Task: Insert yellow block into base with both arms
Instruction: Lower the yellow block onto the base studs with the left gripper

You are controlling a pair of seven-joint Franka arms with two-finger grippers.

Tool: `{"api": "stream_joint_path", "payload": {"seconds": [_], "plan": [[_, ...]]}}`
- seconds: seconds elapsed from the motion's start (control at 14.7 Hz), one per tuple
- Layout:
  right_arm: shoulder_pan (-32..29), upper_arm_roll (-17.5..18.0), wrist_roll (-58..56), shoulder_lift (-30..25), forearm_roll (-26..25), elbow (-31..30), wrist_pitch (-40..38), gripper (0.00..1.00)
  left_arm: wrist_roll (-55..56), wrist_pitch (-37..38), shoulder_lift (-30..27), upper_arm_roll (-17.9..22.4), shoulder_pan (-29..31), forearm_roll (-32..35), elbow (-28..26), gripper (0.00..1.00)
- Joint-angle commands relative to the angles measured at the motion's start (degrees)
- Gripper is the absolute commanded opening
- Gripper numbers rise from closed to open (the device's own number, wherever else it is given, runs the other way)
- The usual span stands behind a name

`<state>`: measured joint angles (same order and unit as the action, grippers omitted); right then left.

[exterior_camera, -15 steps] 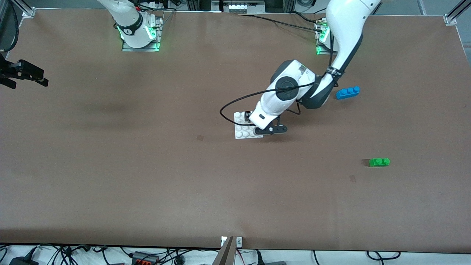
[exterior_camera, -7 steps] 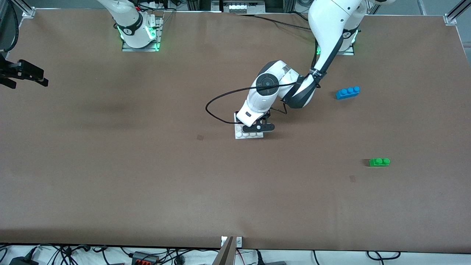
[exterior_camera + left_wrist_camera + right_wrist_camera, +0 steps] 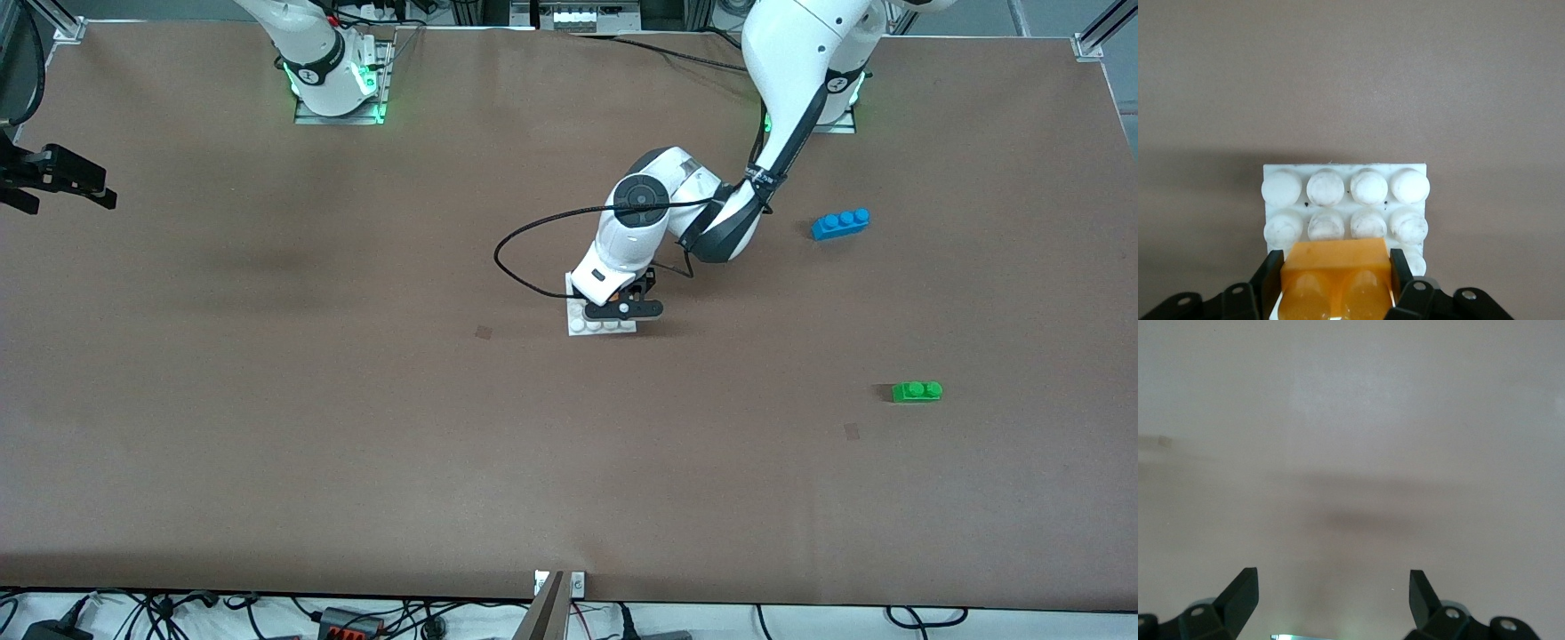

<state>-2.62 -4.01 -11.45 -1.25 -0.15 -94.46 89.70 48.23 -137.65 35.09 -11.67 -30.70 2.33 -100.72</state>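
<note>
We're seeing the left end effector [image 3: 1337,283] clamping the yellow block [image 3: 1336,275] betw. its fingers [image 3: 1273,277], low over the base [image 3: 1345,190]; the block is sitting right at the base's studs, but whether it's touching or pressed in we can't tell. Two stud rows are showing clear of the block. In the front view the left arm [image 3: 662,218] is covering most of the base [image 3: 603,324], w/ only the stud row nearest the camera showing below the end effector [image 3: 622,302]. The right end effector [image 3: 1333,590] is waiting w/ fingers spread wide, holding nothing, over bare table [image 3: 356,427]. A blue brick [image 3: 840,223] and a green brick [image 3: 917,391] are lying well apart from the left end effector, toward the left arm's end of the table.
</note>
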Motion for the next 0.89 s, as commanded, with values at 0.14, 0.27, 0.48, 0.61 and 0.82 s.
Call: {"api": "stream_joint_path", "payload": {"seconds": [0.14, 0.27, 0.48, 0.61, 0.82], "plan": [[-0.01, 0.06, -0.16, -0.86, 0.41, -0.73, -0.58, 1.0, 3.36, -0.25, -0.37, 0.86, -1.56, 3.02, -0.79, 0.57], [-0.01, 0.06, -0.16, -0.86, 0.41, -0.73, -0.58, 1.0, 3.98, -0.17, -0.37, 0.86, -1.56, 3.21, -1.06, 0.58], [-0.01, 0.06, -0.16, -0.86, 0.41, -0.73, -0.58, 1.0, 3.98, -0.34, -0.19, 0.86, -1.65, 3.38, -1.23, 0.58], [-0.01, 0.06, -0.16, -0.86, 0.5, -0.73, -0.66, 1.0, 3.98, -0.6, -0.19, 0.86, -1.56, 3.38, -1.32, 0.58], [-0.01, 0.06, -0.15, -0.86, 0.5, -0.73, -0.66, 1.0, 4.07, -1.3, 0.07, 0.86, -1.65, 3.38, -1.32, 0.58]]}}
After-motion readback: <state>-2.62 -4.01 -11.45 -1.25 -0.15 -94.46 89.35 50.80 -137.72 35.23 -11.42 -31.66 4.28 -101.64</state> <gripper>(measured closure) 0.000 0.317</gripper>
